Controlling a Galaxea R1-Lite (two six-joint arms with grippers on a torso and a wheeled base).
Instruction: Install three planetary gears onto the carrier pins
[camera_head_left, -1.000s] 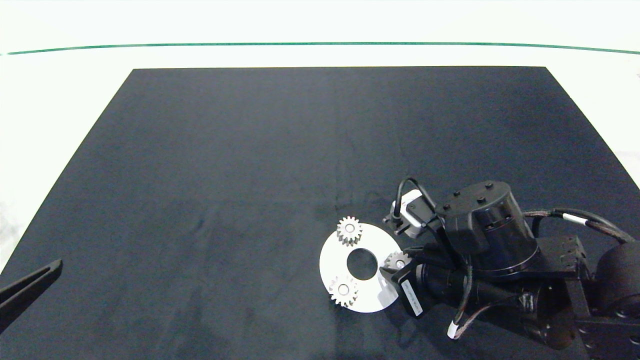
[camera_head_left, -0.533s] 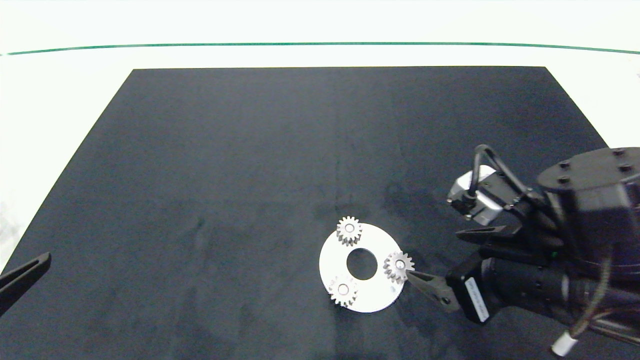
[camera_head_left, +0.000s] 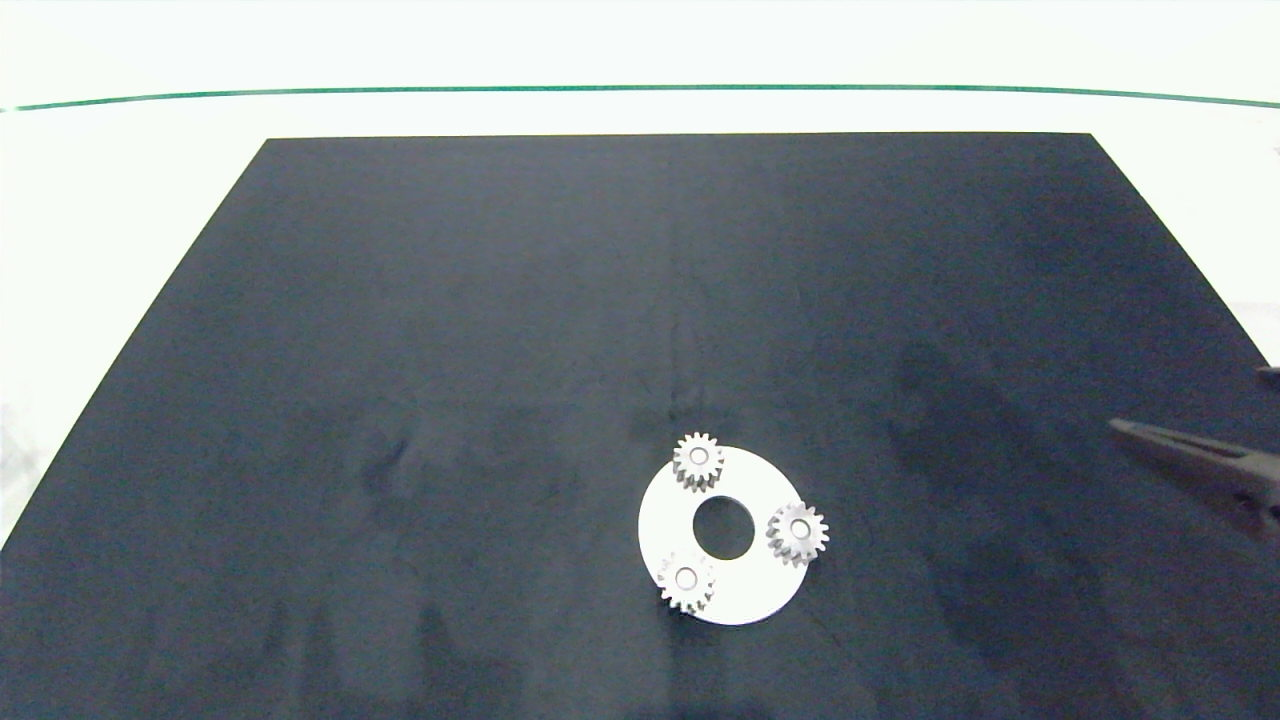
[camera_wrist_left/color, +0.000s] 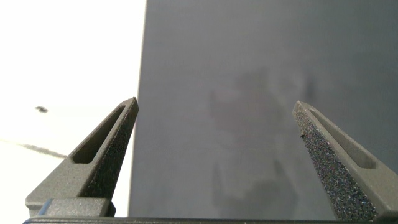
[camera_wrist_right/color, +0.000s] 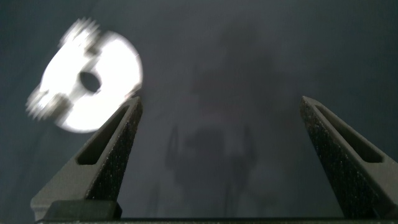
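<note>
A flat white disc (camera_head_left: 745, 600) lies on the dark mat, right of centre and toward the front. Three planetary gears sit on it in a triangle: one at the far side (camera_head_left: 698, 461), one at the right (camera_head_left: 798, 532), one at the near left (camera_head_left: 686, 580). Each gear's bore shows the pale top of a carrier pin (camera_head_left: 698, 457). My right gripper (camera_wrist_right/color: 221, 102) is open and empty, well to the right of the disc (camera_wrist_right/color: 109, 68); one of its fingers (camera_head_left: 1190, 458) shows at the head view's right edge. My left gripper (camera_wrist_left/color: 216, 106) is open and empty over the mat's left border.
The dark mat (camera_head_left: 560, 300) covers most of the white table (camera_head_left: 100, 220). A thin green line (camera_head_left: 640, 88) runs across the far side. In the left wrist view the mat's edge (camera_wrist_left/color: 140, 124) meets the white tabletop.
The right gripper let go of the third gear on the disc's right side and drew back far to the right. The left finger slid out of the head view.
</note>
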